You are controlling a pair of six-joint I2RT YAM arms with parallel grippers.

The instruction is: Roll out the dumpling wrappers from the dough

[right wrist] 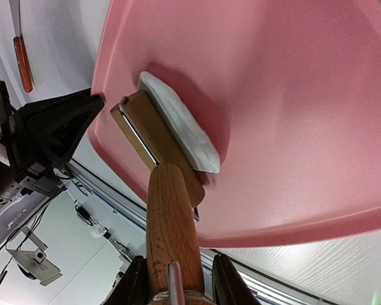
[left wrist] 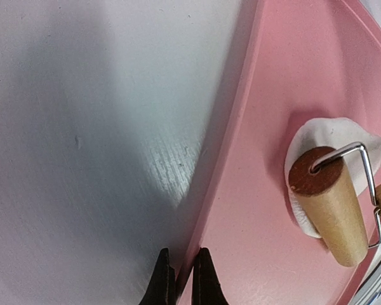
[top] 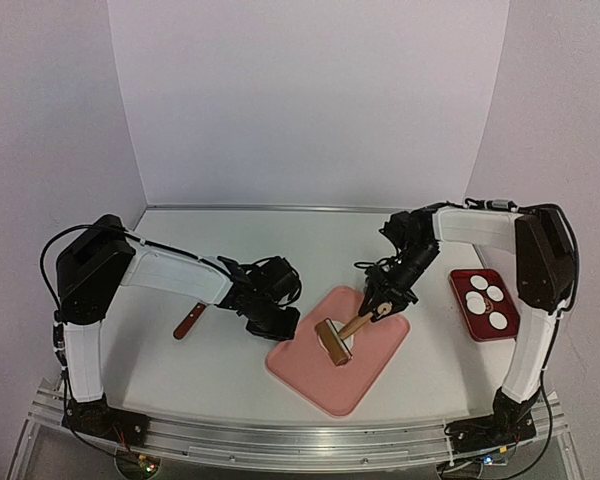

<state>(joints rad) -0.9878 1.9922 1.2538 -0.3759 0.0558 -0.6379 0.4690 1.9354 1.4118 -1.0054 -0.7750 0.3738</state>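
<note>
The dough [top: 347, 339] is a small white piece on the pink board [top: 370, 375]; it also shows in the left wrist view [left wrist: 346, 132] and the right wrist view [right wrist: 181, 124]. A wooden roller [top: 332, 341] lies on the dough, its drum [left wrist: 329, 206] covering part of it. My right gripper [top: 381, 304] is shut on the roller's wooden handle [right wrist: 171, 222]. My left gripper [top: 280, 325] is shut on the pink board's left edge [left wrist: 206, 190], its fingertips [left wrist: 203, 279] pinching the rim. Round white dumpling wrappers [top: 497, 320] lie in a red tray [top: 463, 310] at the right.
A red-handled tool [top: 188, 322] lies on the table left of my left gripper, also in the right wrist view [right wrist: 22, 60]. The metal rail of the table's near edge [top: 280, 435] runs just below the board. White walls stand at the back and sides.
</note>
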